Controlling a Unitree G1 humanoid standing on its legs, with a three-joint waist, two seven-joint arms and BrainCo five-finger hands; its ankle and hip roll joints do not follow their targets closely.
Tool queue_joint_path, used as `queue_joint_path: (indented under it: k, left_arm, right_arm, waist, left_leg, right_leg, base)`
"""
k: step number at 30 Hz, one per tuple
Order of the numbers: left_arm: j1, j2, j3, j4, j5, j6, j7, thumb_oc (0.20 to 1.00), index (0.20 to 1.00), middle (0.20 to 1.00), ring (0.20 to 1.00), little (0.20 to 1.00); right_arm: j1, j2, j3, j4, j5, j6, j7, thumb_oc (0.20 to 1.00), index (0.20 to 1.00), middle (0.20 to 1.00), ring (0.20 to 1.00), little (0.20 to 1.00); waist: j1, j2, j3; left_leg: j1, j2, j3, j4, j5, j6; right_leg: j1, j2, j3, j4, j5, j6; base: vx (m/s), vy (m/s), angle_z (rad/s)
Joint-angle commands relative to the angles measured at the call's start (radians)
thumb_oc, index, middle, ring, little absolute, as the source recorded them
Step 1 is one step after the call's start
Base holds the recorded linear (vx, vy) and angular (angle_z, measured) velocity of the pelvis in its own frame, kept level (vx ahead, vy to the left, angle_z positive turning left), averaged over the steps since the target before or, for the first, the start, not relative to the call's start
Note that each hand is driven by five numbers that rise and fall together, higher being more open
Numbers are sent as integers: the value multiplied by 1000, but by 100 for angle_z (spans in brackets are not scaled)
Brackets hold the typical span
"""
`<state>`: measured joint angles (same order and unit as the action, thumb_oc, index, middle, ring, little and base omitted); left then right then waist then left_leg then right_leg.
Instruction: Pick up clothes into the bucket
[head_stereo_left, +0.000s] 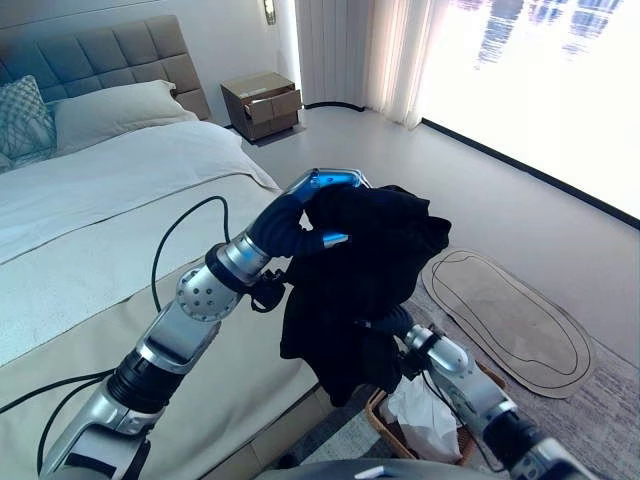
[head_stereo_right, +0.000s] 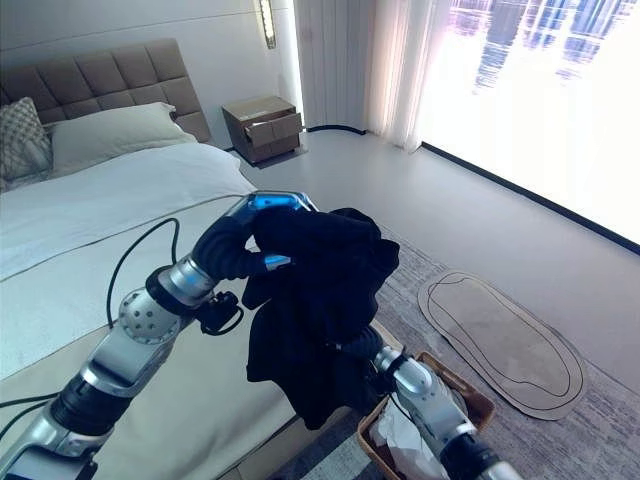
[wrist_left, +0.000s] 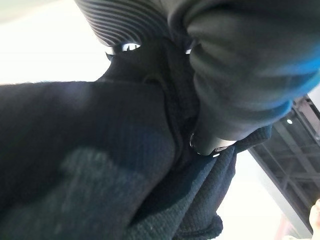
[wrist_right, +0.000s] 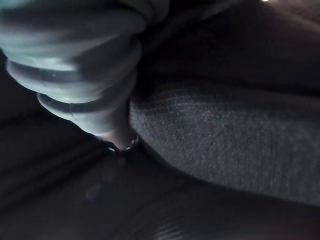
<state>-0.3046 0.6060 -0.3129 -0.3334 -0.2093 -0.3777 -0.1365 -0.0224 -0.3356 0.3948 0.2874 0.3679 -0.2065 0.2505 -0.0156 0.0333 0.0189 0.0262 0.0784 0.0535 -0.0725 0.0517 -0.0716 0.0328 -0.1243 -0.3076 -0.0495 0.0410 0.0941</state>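
Left eye view | left hand lifts black top mid-frame, grip hidden, cannot tell | right hand buried in cloth | next: lower into basket lower right

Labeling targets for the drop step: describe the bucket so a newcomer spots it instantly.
Start at the bed, then drop to the floor off its near corner. There, under the black garment held up by both arms, sits a brown woven basket holding white cloth. The flat beige mat beside it has no walls.
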Motion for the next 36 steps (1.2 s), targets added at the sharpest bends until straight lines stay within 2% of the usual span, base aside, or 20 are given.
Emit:
queue_joint_path:
  k: [1, 2, 3, 8, 12, 20, 22, 25, 28, 33, 34, 35, 36]
  left_arm:
    - [-3, -31, 116, 2, -46, -54, 88, 200, 200, 200, 200, 200]
    - [25, -39, 129, 9, -44, -52, 94, 404, 404, 404, 404, 404]
    - [61, -54, 145, 14, -44, -50, 102, 1000, 1000, 1000, 1000, 1000]
    - [212, -108, 181, 89, -63, -40, 107, 1000, 1000, 1000, 1000, 1000]
    - [351, -133, 181, 223, -53, -25, 99, 1000, 1000, 1000, 1000, 1000]
    - [476, -147, 211, 338, -46, -35, 89, 1000, 1000, 1000, 1000, 1000]
    - [531, -172, 248, 345, -90, -39, 75, 1000, 1000, 1000, 1000, 1000]
    - [560, -184, 269, 352, -110, -44, 74, 1000, 1000, 1000, 1000, 1000]
    - [586, -204, 316, 341, -151, -56, 75, 1000, 1000, 1000, 1000, 1000]
    - [528, -192, 356, 299, -160, -111, 163, 1000, 1000, 1000, 1000, 1000]
    - [524, -192, 356, 300, -159, -111, 164, 1000, 1000, 1000, 1000, 1000]
    - [501, -189, 372, 287, -157, -131, 201, 1000, 1000, 1000, 1000, 1000]
    - [501, -189, 371, 288, -157, -131, 201, 1000, 1000, 1000, 1000, 1000]
  right_arm:
    - [0, 24, -45, -24, 100, -59, -48, 200, 200, 200, 200, 200]
    - [17, 31, -71, -31, 116, -65, -62, 200, 200, 200, 200, 200]
    - [39, 36, -102, -41, 141, -70, -71, 200, 200, 200, 200, 200]
    - [101, 60, -197, -65, 207, -98, -104, 200, 200, 200, 200, 200]
    - [141, 93, -276, -94, 322, -121, -113, 200, 200, 200, 200, 200]
    - [170, 95, -379, -107, 329, -159, -162, 200, 200, 200, 200, 200]
    - [189, 102, -443, -105, 332, -178, -190, 200, 200, 200, 200, 200]
    - [197, 103, -479, -83, 322, -189, -208, 200, 200, 200, 200, 200]
    - [208, 85, -529, -68, 258, -205, -254, 200, 200, 200, 200, 200]
    - [97, 74, -624, -10, 284, -280, -353, 200, 200, 200, 200, 200]
    - [93, 74, -625, -8, 285, -281, -353, 200, 200, 200, 200, 200]
    - [57, 82, -656, -19, 313, -311, -378, 200, 200, 200, 200, 200]
    - [57, 82, -656, -19, 313, -311, -378, 200, 200, 200, 200, 200]
  waist:
    - [-7, -49, -21]
    - [-10, -49, -21]
    - [-12, -49, -22]
    - [-22, -51, -14]
    - [-24, -51, -3]
    - [-19, -49, 4]
    - [-16, -48, 12]
    - [-14, -48, 18]
    - [-12, -48, 44]
    - [-20, -42, 217]
    - [-20, -41, 217]
    - [-27, -35, 251]
    - [-27, -35, 249]
  left_leg:
    - [-9, 29, 12, -8, 13, -17]
    - [-8, 30, 14, -8, 13, -16]
    - [-6, 30, 17, -9, 12, -15]
    - [-7, 31, 23, -8, 13, -13]
    - [-11, 30, 24, -7, 14, -11]
    - [-17, 28, 23, -4, 14, -7]
    - [-21, 27, 19, -1, 15, -6]
    - [-26, 26, 15, 7, 11, -4]
    - [-48, 22, 2, 40, -1, 2]
    - [-217, 15, -29, 223, -36, 14]
    - [-226, 15, -30, 233, -39, 15]
    - [-291, 12, -34, 289, -49, 17]
    - [-295, 12, -34, 291, -50, 17]
  right_leg:
    - [4, -91, 21, 34, 22, 105]
    - [4, -91, 23, 32, 23, 105]
    - [3, -90, 24, 30, 24, 105]
    - [-2, -88, 33, 28, 26, 102]
    - [-6, -86, 37, 28, 27, 101]
    - [-10, -85, 38, 32, 25, 101]
    - [-13, -86, 36, 36, 22, 100]
    - [-13, -88, 35, 42, 16, 101]
    - [-25, -92, 38, 67, 5, 97]
    - [-166, -124, 57, 215, -17, 83]
    - [-174, -125, 58, 222, -19, 83]
    - [-241, -132, 71, 276, -26, 78]
    - [-245, -132, 71, 278, -27, 78]
  base:
    - [0, 0, 0]
    - [1, 4, -3]
    - [0, 0, 0]
    - [-8, -2, -7]
    - [-11, -9, -4]
    - [0, 0, 0]
    - [0, 0, 0]
    - [0, 0, 0]
    - [-66, -9, 3]
    - [-278, 3, 5]
    - [-264, 18, 9]
    - [-147, 16, 9]
    - [-186, 23, 8]
